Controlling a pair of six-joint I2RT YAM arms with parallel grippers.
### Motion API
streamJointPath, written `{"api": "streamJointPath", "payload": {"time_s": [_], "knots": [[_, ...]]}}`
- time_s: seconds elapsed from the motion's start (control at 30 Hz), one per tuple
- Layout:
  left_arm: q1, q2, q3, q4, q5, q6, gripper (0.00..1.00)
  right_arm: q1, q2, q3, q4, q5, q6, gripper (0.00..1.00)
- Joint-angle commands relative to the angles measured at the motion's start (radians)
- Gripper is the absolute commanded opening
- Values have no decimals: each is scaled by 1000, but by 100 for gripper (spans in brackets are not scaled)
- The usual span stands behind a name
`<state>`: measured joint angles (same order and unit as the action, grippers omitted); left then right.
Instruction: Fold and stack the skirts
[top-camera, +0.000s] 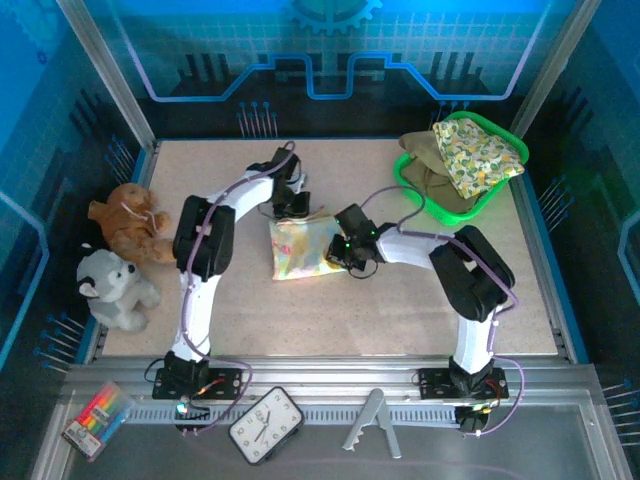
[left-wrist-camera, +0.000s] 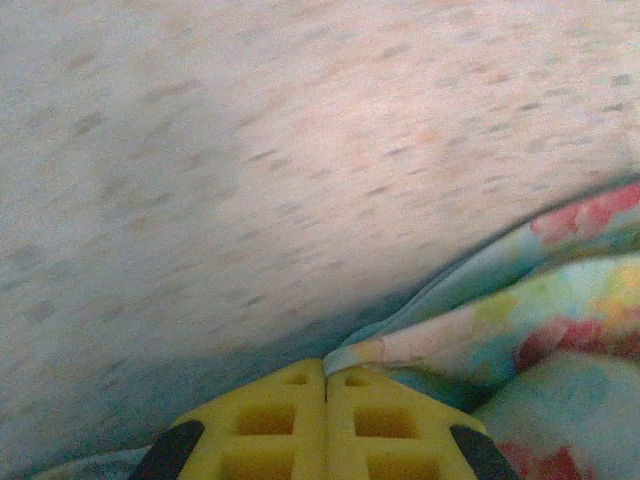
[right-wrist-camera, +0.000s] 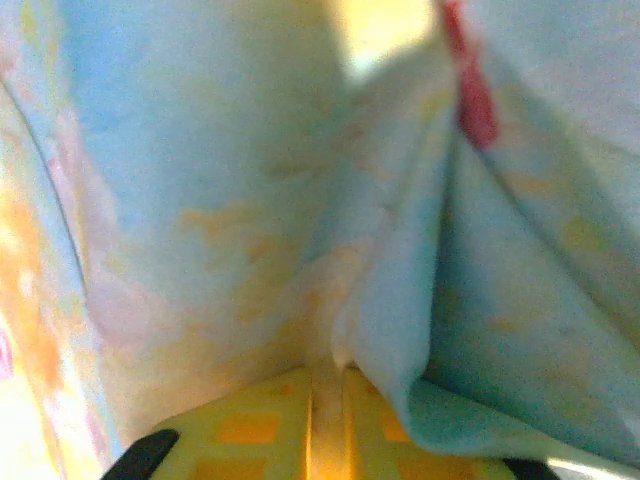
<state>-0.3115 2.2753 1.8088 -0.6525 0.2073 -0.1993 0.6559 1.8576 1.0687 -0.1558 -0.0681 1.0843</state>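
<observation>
Pastel floral skirt (top-camera: 300, 250), half-folded at the centre of the table (top-camera: 400, 320): left gripper (left-wrist-camera: 326, 368) pinches its far edge, fingers pressed together; right gripper (right-wrist-camera: 327, 378) nearly closed in a fold, grip unclear. Next, probably: release, flatten, stack.

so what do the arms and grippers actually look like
Both the left arm and right arm have white links with bulky black joints, and a thin lilac cable runs along each. The left gripper and right gripper have yellow fingers moulded with square pockets, black at the outer edges.
</observation>
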Motion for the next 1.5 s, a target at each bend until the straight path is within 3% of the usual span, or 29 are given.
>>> {"api": "streamJointPath", "payload": {"time_s": [0.0,0.03,0.2,0.3,0.33,0.37,0.53,0.7,1.03,1.1,1.23,1.47], "knots": [[-18,-4,108,-99,-3,77,20,17,-94,-58,156,101,183,23],[-9,-28,117,-102,-22,70,36,14,-121,-63,138,122,164,25],[72,-227,37,-94,-81,-31,65,-44,-244,-66,20,197,-77,49],[117,-384,-127,-8,-69,-100,84,-104,-244,-26,-64,181,-288,54],[125,-433,-191,25,-66,-119,93,-125,-231,-7,-88,171,-380,67],[130,-482,-252,56,-62,-138,99,-137,-217,9,-102,165,-439,73],[134,-626,-438,112,-71,-214,99,-200,-66,157,-183,-86,-702,68],[134,-709,-589,162,-77,-277,99,-195,38,261,-214,-88,-758,58],[134,-740,-707,183,-61,-323,99,-193,217,421,-247,-131,-744,53],[135,-737,-709,185,-62,-321,99,-191,235,442,-262,-138,-745,46],[135,-734,-700,178,-63,-315,99,-180,185,437,-253,-128,-760,17],[132,-737,-661,189,56,-290,99,-152,93,460,-260,-135,-798,1]]}}
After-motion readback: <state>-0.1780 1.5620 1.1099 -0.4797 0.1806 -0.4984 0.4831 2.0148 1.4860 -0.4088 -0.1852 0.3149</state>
